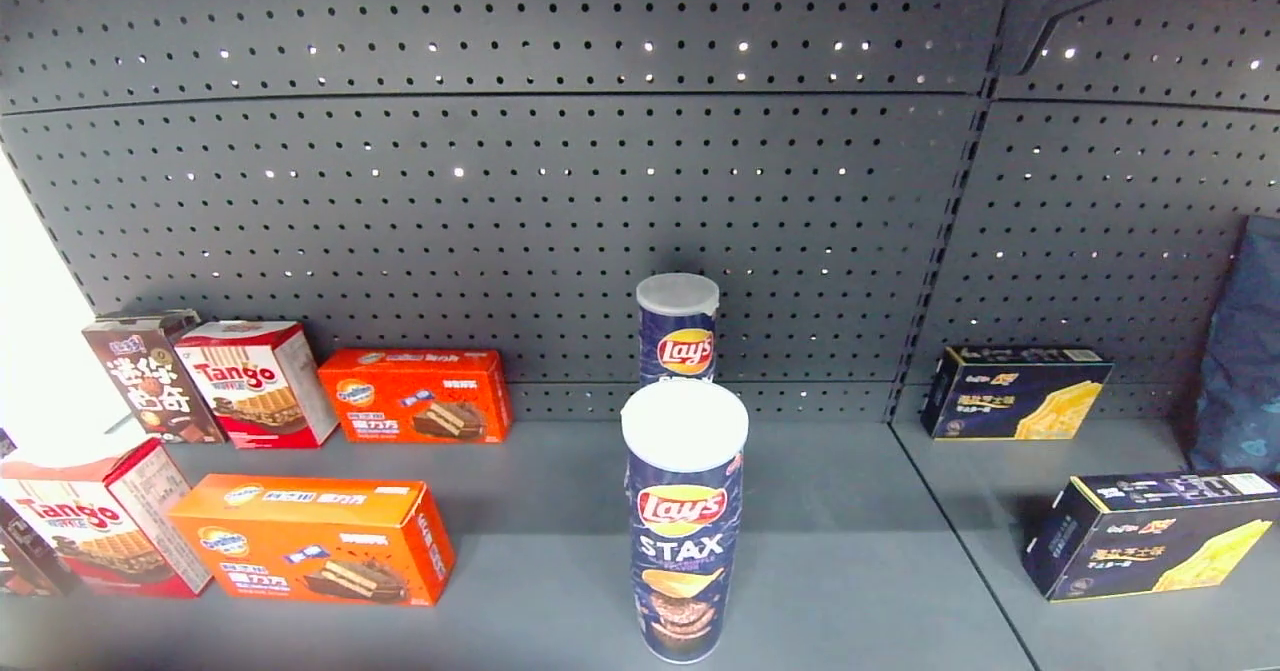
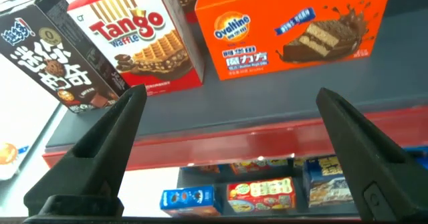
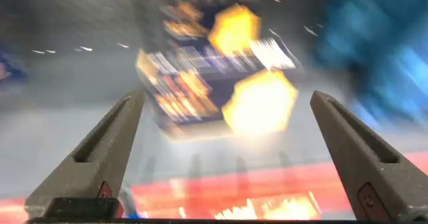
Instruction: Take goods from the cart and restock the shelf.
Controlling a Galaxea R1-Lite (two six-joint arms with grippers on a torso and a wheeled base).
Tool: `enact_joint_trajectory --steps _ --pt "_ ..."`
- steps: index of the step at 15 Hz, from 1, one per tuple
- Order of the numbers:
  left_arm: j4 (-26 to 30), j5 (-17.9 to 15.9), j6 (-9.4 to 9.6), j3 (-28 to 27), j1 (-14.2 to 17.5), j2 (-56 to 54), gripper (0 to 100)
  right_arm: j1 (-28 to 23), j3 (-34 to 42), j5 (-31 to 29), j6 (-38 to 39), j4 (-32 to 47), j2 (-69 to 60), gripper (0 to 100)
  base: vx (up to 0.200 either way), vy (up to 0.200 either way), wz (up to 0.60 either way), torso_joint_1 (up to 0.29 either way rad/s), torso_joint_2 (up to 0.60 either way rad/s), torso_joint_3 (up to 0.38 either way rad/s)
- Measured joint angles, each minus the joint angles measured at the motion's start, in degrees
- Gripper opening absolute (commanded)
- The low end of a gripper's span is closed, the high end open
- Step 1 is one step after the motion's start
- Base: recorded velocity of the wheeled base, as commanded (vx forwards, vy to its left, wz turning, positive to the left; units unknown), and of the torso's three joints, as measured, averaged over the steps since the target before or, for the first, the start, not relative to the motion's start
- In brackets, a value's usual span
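Two dark blue chip cans stand mid-shelf, one (image 1: 685, 521) near the front and one (image 1: 678, 329) behind it at the pegboard. In the left wrist view my left gripper (image 2: 231, 157) is open and empty, in front of the shelf's red front edge (image 2: 221, 150), facing an orange cake box (image 2: 294, 27) and a red wafer box (image 2: 144, 40). My right gripper (image 3: 227, 160) is open and empty too, facing a blurred dark blue and yellow box (image 3: 214, 90) on the shelf.
Orange cake boxes (image 1: 315, 541) (image 1: 418, 396), red wafer boxes (image 1: 262, 383) (image 1: 95, 526) and a brown box (image 1: 150, 376) fill the shelf's left. Two navy-yellow boxes (image 1: 1015, 393) (image 1: 1150, 531) and a blue bag (image 1: 1245, 351) sit on the right. More goods (image 2: 261, 194) lie on a lower level.
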Motion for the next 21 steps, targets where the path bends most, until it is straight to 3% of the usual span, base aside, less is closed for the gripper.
enact_joint_trajectory --steps 2,6,12,16,21 --pt "2.46 0.04 1.17 0.05 0.00 -3.74 100 -2.97 5.14 1.29 -0.24 2.55 -9.24 100 0.000 0.000 0.00 0.000 0.00 0.000" --pt "6.50 0.13 2.82 -0.11 0.99 -9.81 100 -5.24 9.25 19.47 -4.84 6.23 -15.41 100 0.000 0.000 0.00 0.000 0.00 0.000" --pt "6.58 0.55 2.84 -1.02 1.40 -12.76 100 -5.49 9.51 19.98 -3.61 6.38 -16.85 100 0.000 0.000 0.00 0.000 0.00 0.000" --pt "6.80 0.24 2.73 -0.88 0.79 -13.09 100 -12.93 9.51 20.18 -3.32 6.38 -18.81 100 0.000 0.000 0.00 0.000 0.00 0.000" --pt "6.74 -2.22 2.62 0.50 -0.23 -13.97 100 -13.92 9.51 20.25 -3.17 6.38 -21.39 100 0.000 0.000 0.00 0.000 0.00 0.000"
